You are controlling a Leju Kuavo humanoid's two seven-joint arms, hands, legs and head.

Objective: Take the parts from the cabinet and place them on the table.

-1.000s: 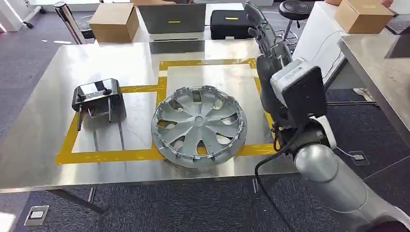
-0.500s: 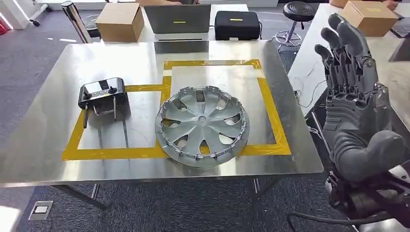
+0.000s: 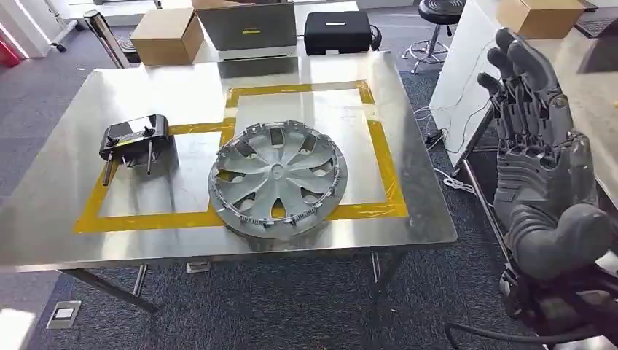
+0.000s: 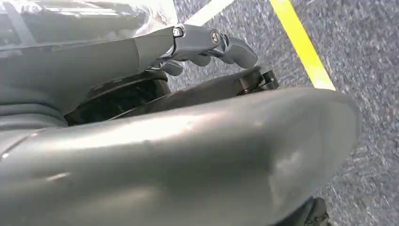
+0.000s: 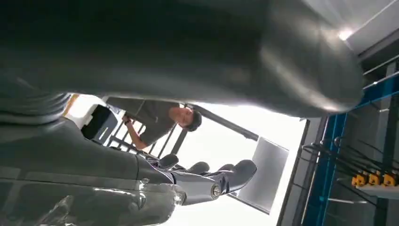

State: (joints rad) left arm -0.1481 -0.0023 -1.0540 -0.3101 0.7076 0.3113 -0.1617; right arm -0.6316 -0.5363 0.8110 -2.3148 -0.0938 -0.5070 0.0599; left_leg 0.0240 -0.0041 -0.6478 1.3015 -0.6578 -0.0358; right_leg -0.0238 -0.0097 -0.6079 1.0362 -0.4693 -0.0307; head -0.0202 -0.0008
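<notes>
While raised off the table's right edge, right hand (image 3: 543,171) stands upright with fingers (image 3: 521,69) straight and spread, holding nothing. Sits well apart from the steel table (image 3: 58,226), over grey carpet (image 3: 291,313). Left hand (image 4: 207,44) hangs above carpet crossed by a yellow floor line (image 4: 301,44); fingers open, grasp state cannot be told.

Silver wheel cover (image 3: 277,179) lies flat near the table's front edge, overlapping the front strip of the yellow tape outline (image 3: 146,217). Black controller (image 3: 133,138) rests to its left, on the tape's left arm, antennas pointing toward the front edge. No legible writing on either item.

Beyond the far edge: cardboard box (image 3: 167,35), grey case (image 3: 248,28) and black case (image 3: 337,31), the latter two each bearing a small yellow label, text unreadable. Open bare steel at the table's left and rear right. White panel (image 3: 466,80) and black stool (image 3: 436,13) stand to the right. A person (image 5: 160,117) appears in the right wrist view.
</notes>
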